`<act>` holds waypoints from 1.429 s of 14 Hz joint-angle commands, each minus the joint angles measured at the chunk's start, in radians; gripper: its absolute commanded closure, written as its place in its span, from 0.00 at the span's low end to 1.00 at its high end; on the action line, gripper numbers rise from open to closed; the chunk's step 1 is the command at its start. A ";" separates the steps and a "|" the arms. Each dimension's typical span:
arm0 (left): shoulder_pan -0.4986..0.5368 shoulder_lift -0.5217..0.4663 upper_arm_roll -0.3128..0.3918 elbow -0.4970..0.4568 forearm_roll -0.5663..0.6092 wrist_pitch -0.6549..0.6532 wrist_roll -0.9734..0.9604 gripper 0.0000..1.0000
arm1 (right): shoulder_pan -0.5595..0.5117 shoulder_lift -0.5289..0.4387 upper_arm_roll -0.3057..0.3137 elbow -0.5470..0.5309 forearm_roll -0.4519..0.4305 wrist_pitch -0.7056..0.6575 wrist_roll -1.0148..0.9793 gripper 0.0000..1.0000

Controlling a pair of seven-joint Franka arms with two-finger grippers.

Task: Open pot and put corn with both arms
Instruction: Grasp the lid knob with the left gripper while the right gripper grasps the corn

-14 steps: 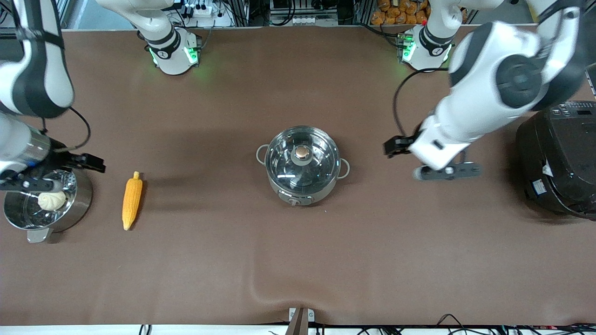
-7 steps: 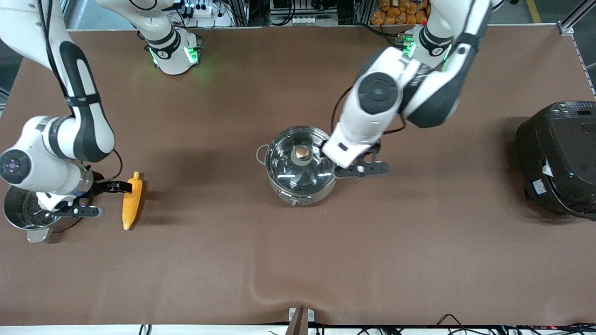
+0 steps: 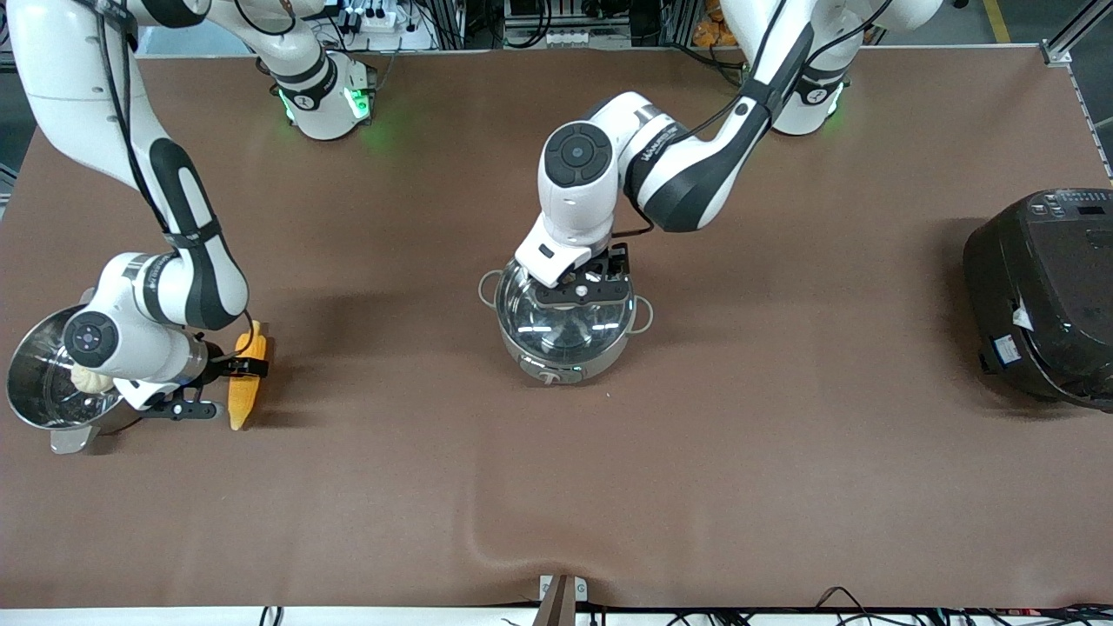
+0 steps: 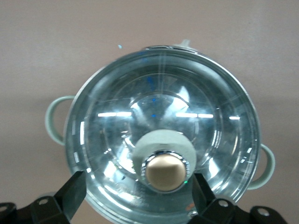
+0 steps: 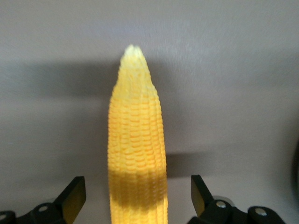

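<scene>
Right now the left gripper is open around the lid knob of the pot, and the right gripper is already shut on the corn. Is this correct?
Not quite. In the right wrist view the right gripper is open, its fingers apart on either side of the corn and clear of it. The left gripper is indeed open, but still above the knob of the pot.

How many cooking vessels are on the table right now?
3: the shiny steel pot with glass lid mid-table under the left gripper; the open steel steamer pot at the right arm's end; the big black cooker on the left arm's side of the table.
</scene>
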 commanded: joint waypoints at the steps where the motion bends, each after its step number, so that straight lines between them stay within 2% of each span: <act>1: -0.035 0.040 0.013 0.027 0.026 0.025 -0.029 0.00 | -0.021 -0.003 0.012 -0.013 0.013 0.005 -0.021 0.09; 2: -0.038 0.049 0.014 0.027 0.026 0.040 -0.046 0.00 | -0.021 -0.002 0.011 -0.013 0.013 0.005 -0.025 0.19; 6: -0.039 0.061 0.020 0.027 0.026 0.074 -0.066 0.00 | -0.012 -0.006 0.011 -0.013 0.013 -0.003 -0.035 0.89; 7: -0.039 0.061 0.020 0.027 0.026 0.074 -0.066 0.00 | -0.006 -0.019 0.012 -0.012 0.013 -0.030 -0.047 0.98; 9: -0.039 0.069 0.019 0.027 0.043 0.074 -0.072 0.00 | 0.019 -0.074 0.012 0.014 0.012 -0.154 -0.071 1.00; 10: -0.039 0.070 0.017 0.027 0.049 0.073 -0.101 0.19 | 0.025 -0.098 0.012 0.045 0.012 -0.228 -0.074 1.00; 11: -0.039 0.075 0.016 0.027 0.048 0.073 -0.137 0.61 | 0.028 -0.114 0.012 0.089 0.012 -0.303 -0.068 1.00; 12: -0.041 0.075 0.014 0.025 0.048 0.073 -0.171 0.95 | 0.028 -0.115 0.011 0.155 0.012 -0.389 -0.068 1.00; 13: -0.047 0.075 0.014 0.024 0.049 0.073 -0.187 1.00 | 0.024 -0.114 0.011 0.215 0.012 -0.472 -0.067 1.00; 16: -0.068 0.072 0.014 0.022 0.049 0.065 -0.198 1.00 | 0.050 -0.115 0.012 0.329 0.013 -0.627 -0.059 1.00; 18: -0.067 0.061 0.014 0.022 0.046 0.059 -0.199 1.00 | 0.066 -0.114 0.012 0.337 0.018 -0.631 -0.059 1.00; 20: -0.059 0.029 0.017 0.024 0.042 0.036 -0.201 1.00 | 0.092 -0.117 0.012 0.344 0.065 -0.635 -0.047 1.00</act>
